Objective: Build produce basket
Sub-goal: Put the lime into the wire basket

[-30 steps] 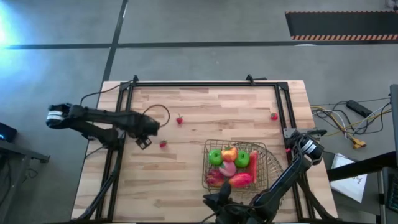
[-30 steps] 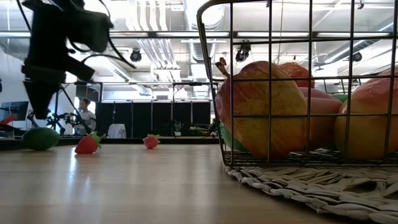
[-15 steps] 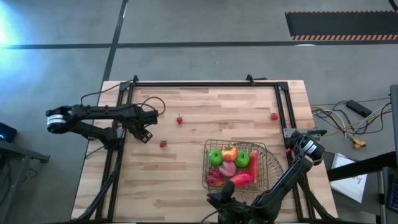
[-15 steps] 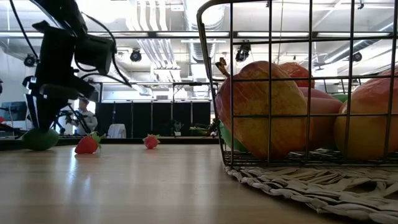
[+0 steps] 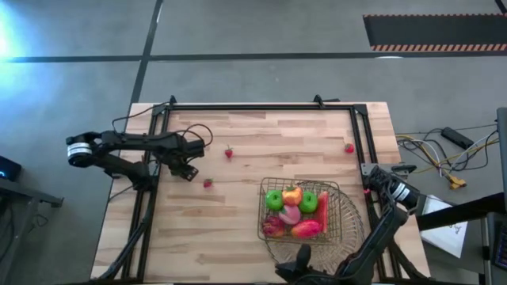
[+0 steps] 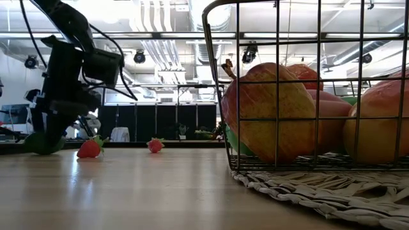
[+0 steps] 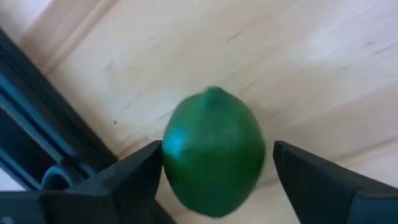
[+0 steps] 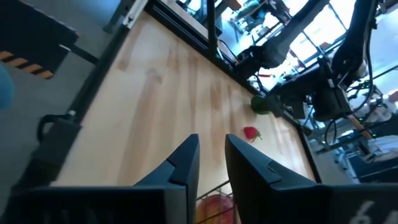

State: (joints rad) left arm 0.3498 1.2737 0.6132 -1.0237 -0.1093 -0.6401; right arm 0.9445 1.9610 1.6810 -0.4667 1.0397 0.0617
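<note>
Two dark jointed arms with looping black cables.

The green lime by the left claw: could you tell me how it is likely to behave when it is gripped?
The lime looks smooth and glossy, so it may slip between the open left claw fingers. Its rounded, egg-like shape suggests it could roll across the bare table if nudged off-centre. It is probably a light, rigid toy, though that cannot be confirmed.

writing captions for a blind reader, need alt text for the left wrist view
A green lime-like fruit lies on the pale wooden table, centred between the left gripper's two open dark fingers, which flank it without touching. A dark frame rail runs along the table edge.
</note>
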